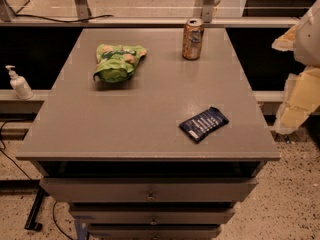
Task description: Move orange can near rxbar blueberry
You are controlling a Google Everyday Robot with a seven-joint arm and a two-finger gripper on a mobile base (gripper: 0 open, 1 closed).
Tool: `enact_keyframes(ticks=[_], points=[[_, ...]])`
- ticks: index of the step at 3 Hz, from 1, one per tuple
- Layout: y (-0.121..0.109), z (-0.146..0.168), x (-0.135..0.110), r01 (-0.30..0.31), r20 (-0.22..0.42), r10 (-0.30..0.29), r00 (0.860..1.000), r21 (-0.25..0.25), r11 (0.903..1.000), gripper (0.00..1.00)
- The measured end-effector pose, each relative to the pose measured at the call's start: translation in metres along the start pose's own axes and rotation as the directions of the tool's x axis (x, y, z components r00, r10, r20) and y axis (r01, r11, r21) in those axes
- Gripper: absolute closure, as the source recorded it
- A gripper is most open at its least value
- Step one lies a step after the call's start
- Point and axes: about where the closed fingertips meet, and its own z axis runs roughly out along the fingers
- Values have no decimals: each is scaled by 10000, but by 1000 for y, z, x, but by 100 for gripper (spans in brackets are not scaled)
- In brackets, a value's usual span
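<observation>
The orange can (193, 39) stands upright near the far edge of the grey table (150, 109), right of centre. The rxbar blueberry (203, 124), a flat dark navy wrapper with white text, lies near the front right of the table, well apart from the can. My gripper (300, 84) shows as white and cream parts at the right edge of the camera view, beyond the table's right side, raised and clear of both things. It holds nothing that I can see.
A green snack bag (119, 61) lies at the far left of the table. The table has drawers (149, 190) in front. A white pump bottle (19, 83) stands on a ledge to the left. A rail (150, 21) runs behind the table.
</observation>
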Motion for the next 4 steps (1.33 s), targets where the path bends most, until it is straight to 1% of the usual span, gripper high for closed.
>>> enact_keyframes(ticks=[1, 2, 3, 4], points=[[-1, -2, -1, 10, 145, -12, 9999, 120, 9999, 0], [-25, 19, -22, -429, 992, 402, 9943, 261, 9987, 0], [-80, 50, -52, -1197, 2283, 1032, 9681, 600, 9910, 0], [-136, 79, -71, -1932, 3537, 1599, 9216, 607, 9793, 0]])
